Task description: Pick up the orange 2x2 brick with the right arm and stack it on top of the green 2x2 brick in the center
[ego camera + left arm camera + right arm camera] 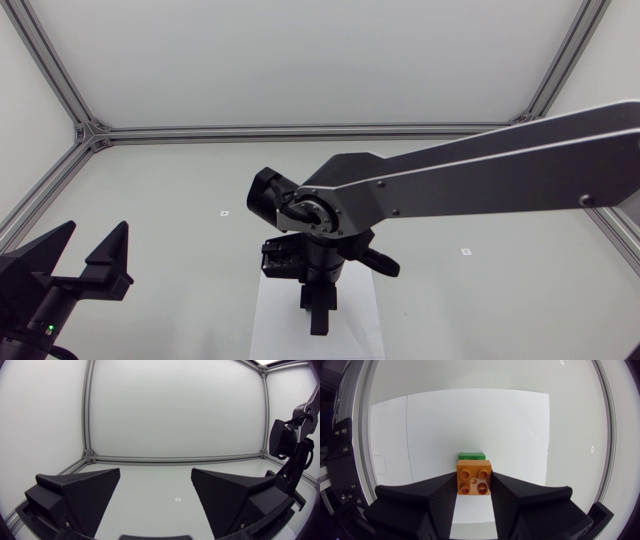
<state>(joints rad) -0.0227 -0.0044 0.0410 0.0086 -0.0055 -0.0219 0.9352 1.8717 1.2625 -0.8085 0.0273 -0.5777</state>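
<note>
Right fingers (432,497) clamp the orange brick (474,476) from both sides; green brick (471,455) just ahead of it, partly hidden, on white paper (510,420); nudge forward until edges align, then press straight down; left fingers (110,255) spread apart, lower left of head frame.

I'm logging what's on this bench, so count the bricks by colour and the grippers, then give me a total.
Orange 2x2 brick: 1
Green brick: 1
Black grippers: 2 (left gripper, right gripper)
Total: 4
</note>
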